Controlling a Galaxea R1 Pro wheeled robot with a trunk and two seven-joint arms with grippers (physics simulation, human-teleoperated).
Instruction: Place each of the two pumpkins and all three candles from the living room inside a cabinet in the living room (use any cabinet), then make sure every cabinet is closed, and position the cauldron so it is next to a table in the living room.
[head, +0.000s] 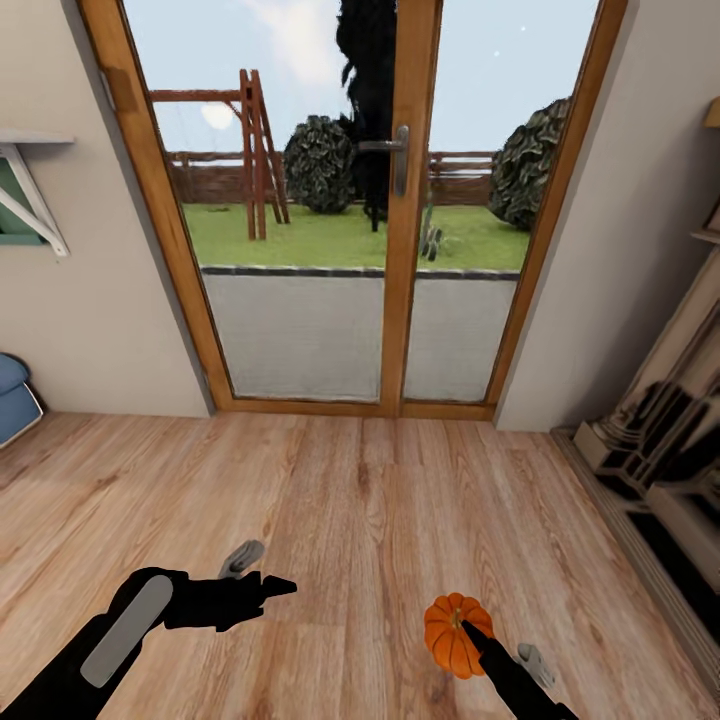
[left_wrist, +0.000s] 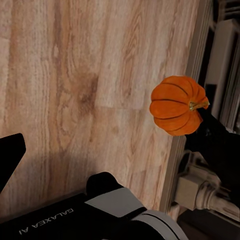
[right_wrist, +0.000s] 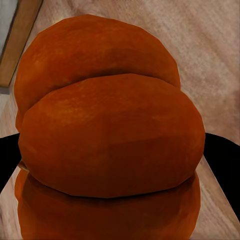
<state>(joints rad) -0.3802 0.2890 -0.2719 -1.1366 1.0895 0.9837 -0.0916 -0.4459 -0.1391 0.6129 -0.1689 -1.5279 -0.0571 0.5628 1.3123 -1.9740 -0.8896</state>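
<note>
Left arm casing reads "GALAXEA AI" in pale letters on matte black, seen from the left wrist. Left hand (head: 270, 588) empty over the wood-plank floor (head: 340, 500), fingers look apart; it's not clenched. Glazed door (head: 400, 200) straight ahead, orange wood frame, grey metal handle. Right hand (head: 470, 632) grasping the pumpkin (head: 455, 630): orange, ribbed, short stem, held above the floor. Carved pale fireplace (head: 660, 440) far right.

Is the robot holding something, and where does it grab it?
Yes: the right gripper holds a pumpkin by its ribbed sides. The left gripper holds nothing.
</note>
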